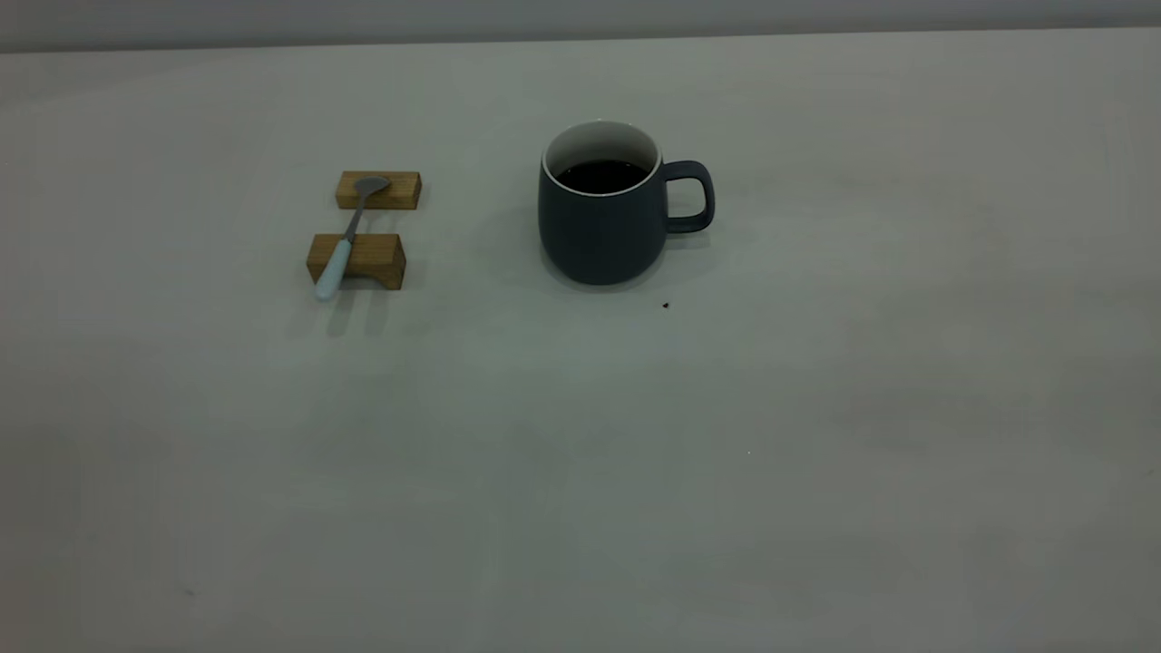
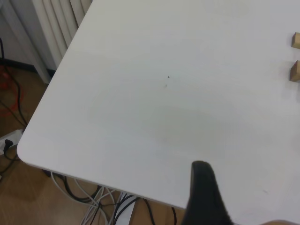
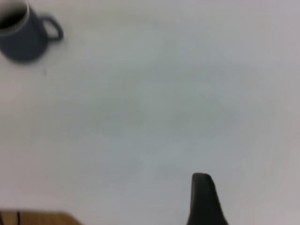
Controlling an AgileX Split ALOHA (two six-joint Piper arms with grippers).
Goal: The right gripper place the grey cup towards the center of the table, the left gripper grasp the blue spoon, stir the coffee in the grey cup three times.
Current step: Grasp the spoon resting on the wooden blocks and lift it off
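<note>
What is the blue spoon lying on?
The blue spoon bridges two wooden blocks: its bowl on the far block, its handle across the near block. Its handle tip sticks out past the near block.

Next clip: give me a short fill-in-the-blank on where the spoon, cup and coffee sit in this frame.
1. The blue spoon lies across two wooden ____.
2. The grey cup stands upright with its handle turned away from the ____.
3. The liquid in the cup, the coffee, looks nearly ____.
4. In the exterior view, the number of grippers touching the cup is ____.

Missing words: blocks; spoon; black; zero
</note>
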